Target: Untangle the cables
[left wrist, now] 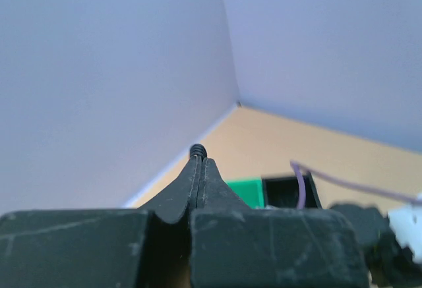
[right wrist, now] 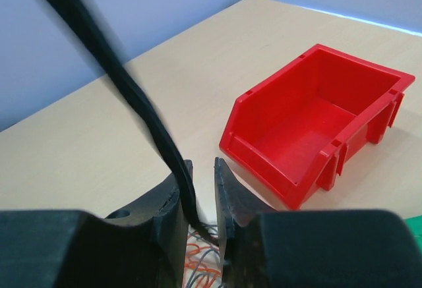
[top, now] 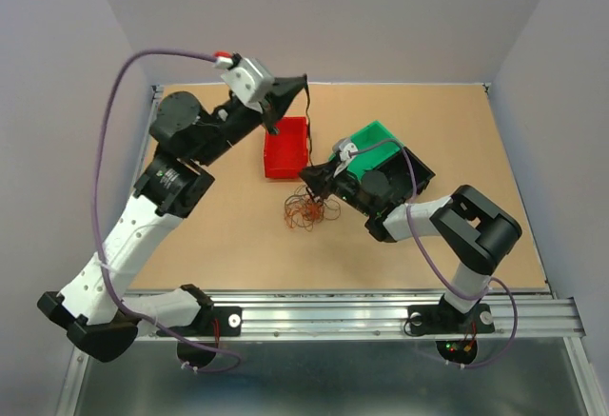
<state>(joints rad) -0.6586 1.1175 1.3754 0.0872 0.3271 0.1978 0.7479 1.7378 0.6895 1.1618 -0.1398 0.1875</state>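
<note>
Right tool (right wrist: 203, 172) astride black cable (right wrist: 146, 113); bunch (right wrist: 204, 261) beneath

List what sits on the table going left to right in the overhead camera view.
Red bin → green bin. Left out: the cables and right pincer, which overlap the red bin's right edge.

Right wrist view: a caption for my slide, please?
Right gripper straddling a black cable above the wire tangle, empty red bin alongside.
</note>
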